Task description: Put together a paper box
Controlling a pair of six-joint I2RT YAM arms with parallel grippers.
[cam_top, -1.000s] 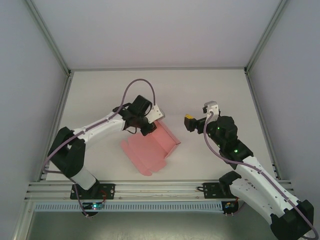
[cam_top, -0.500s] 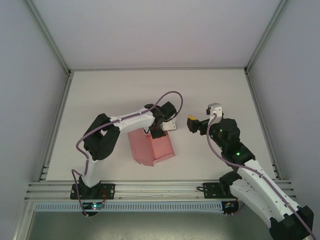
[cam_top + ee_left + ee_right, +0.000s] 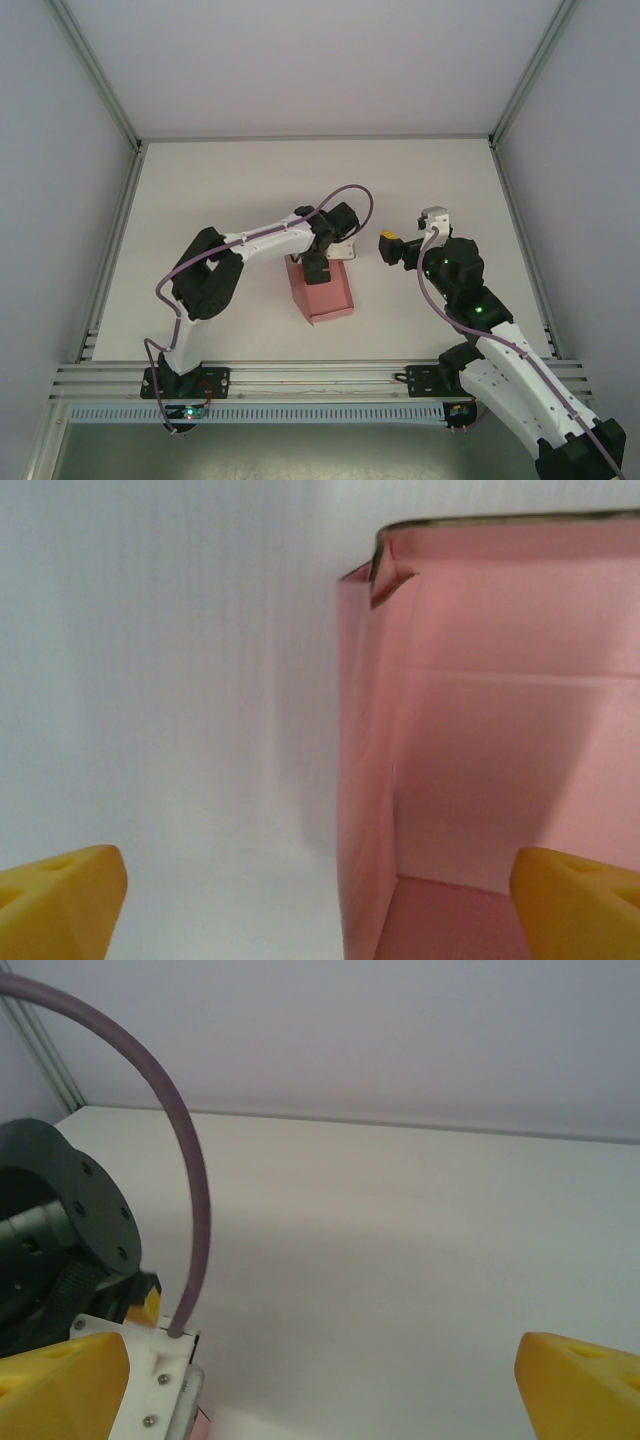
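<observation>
You've got the paper box (image 3: 325,292) sitting on the white table (image 3: 200,200) near the middle, just in front of both arms and a touch to the left arm's side. It's standing as an open trough, long and narrow, its length running away from the bases and its open face up toward the overhead camera.

Look inside on the left wrist view: bare salmon-pink floor at the bottom and pink walls rising around it. The one thing in there is your own yellow finger. One side wall stands upright, thin and edge-on, with the far wall meeting it at a corner. That corner shows a small tucked tab with a dark notch at the top edge. A faint crease runs straight across the far wall, and the card looks smooth and matte.

Your left gripper (image 3: 318,264) is down over the far end of the box. Its claw is spread wide, and the yellow fingertips (image 3: 60,900) sit at opposite corners of the wrist view. One tip is out over the table, the other is against the pink interior, and the side wall stands between them. Neither finger presses the card.

Your right gripper (image 3: 388,247) hangs just to the right of the box, apart from it. Its yellow fingertips (image 3: 580,1385) are also splayed wide, nothing between them. Through that wrist camera you see the left arm's dark wrist joint (image 3: 60,1210) and its purple cable (image 3: 190,1180) arching over the table.
</observation>
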